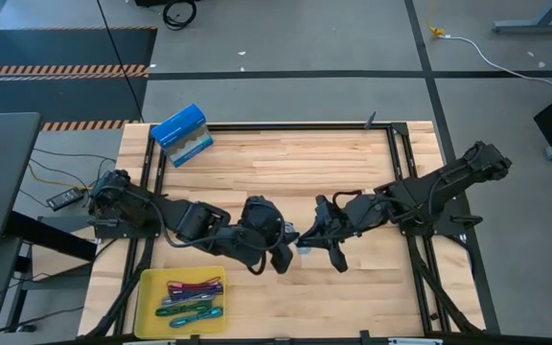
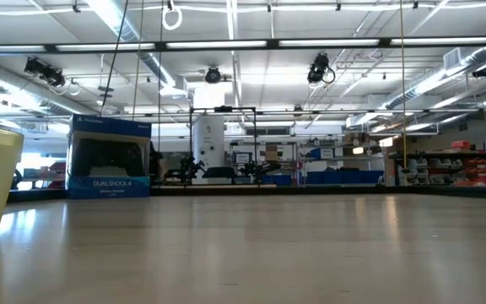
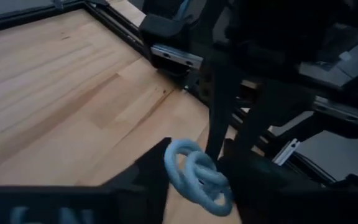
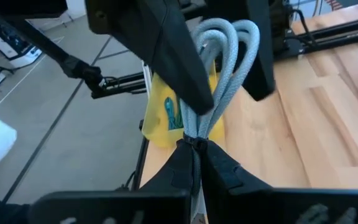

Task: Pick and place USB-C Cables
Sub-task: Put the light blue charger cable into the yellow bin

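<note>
USB-C cables (image 1: 193, 297): you have several in yellow tray (image 1: 148, 287) already. Pale blue cable (image 4: 219, 68) mid-table, in air. Right gripper (image 4: 194, 152) clamped on its tie end, left gripper (image 3: 194, 177) closing on loops. Tray drop left.

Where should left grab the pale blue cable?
Probably the looped end. The right gripper pinches the pale blue cable at its tied waist, so the loops stick out free. Bring the left gripper head-on, opposite the right, closing across the loops.
</note>
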Robot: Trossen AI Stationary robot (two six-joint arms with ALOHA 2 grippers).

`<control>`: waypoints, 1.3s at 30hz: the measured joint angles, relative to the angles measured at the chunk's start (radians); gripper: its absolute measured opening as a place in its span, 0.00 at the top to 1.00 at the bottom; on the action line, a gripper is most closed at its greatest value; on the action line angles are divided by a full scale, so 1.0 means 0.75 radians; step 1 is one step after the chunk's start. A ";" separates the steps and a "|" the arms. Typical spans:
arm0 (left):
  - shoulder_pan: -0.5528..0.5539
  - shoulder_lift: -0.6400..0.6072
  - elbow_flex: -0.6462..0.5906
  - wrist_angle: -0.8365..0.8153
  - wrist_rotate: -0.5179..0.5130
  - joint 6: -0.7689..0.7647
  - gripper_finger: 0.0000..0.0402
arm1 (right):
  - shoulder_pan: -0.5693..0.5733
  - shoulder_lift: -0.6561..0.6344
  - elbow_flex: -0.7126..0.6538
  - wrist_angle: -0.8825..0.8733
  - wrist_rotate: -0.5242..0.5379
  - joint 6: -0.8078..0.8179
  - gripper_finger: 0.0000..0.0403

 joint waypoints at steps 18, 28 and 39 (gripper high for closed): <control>-0.055 -0.020 0.001 -0.606 0.468 -0.137 0.95 | 0.007 0.000 0.001 -0.233 -0.168 0.032 0.68; -0.274 -0.013 -0.100 -1.148 1.062 -0.054 0.95 | 0.031 0.000 0.001 -0.513 -0.180 0.039 0.67; -0.487 -0.012 -0.571 -0.810 1.327 -0.198 0.88 | 0.018 0.000 0.001 -0.520 -0.141 0.103 0.68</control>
